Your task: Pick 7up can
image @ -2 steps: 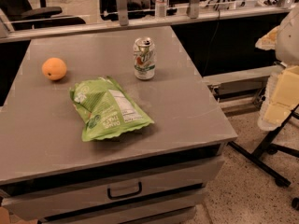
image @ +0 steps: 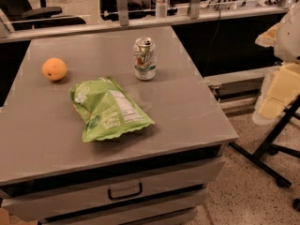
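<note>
The 7up can (image: 145, 58) stands upright on the grey table (image: 187, 111), towards its far side and right of the middle. It has a silver top and a white-and-green body with a red-spotted logo. My gripper (image: 277, 93) shows as cream and white parts at the right edge of the camera view. It is off the table, well to the right of the can and apart from it. It holds nothing that I can see.
A green snack bag (image: 108, 109) lies flat in the middle of the table, in front of the can. An orange (image: 54, 69) sits at the far left. A drawer with a handle (image: 125, 191) is below. A black stand leg (image: 272, 146) crosses the floor at the right.
</note>
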`<state>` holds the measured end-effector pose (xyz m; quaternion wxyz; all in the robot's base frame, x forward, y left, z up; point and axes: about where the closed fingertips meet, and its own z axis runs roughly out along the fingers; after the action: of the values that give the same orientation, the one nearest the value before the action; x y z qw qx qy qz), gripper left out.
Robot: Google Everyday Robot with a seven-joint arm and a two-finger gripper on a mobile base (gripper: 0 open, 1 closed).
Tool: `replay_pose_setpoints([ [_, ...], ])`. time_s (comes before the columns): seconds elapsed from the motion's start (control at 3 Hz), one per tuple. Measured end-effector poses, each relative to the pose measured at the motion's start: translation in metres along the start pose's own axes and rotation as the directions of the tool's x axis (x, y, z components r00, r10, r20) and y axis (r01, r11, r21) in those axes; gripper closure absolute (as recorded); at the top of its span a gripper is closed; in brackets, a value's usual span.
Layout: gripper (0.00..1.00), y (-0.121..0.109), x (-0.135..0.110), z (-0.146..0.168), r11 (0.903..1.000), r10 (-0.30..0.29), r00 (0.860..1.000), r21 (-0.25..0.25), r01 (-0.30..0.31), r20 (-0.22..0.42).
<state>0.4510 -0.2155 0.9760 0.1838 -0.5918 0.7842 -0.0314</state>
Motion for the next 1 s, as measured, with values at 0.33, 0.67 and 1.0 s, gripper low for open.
replay_pose_setpoints([
  [0.33,0.00,-0.037,-0.016,0.020,0.9962,0.063,0.990,0.051,-0.070,0.127],
  [0.67,0.00,-0.081,-0.033,0.041,0.9850,0.117,0.959,0.093,-0.145,0.258],
  [1.0,0.00,-0.119,-0.045,0.048,0.9692,0.166,0.914,0.109,-0.221,0.370],
])
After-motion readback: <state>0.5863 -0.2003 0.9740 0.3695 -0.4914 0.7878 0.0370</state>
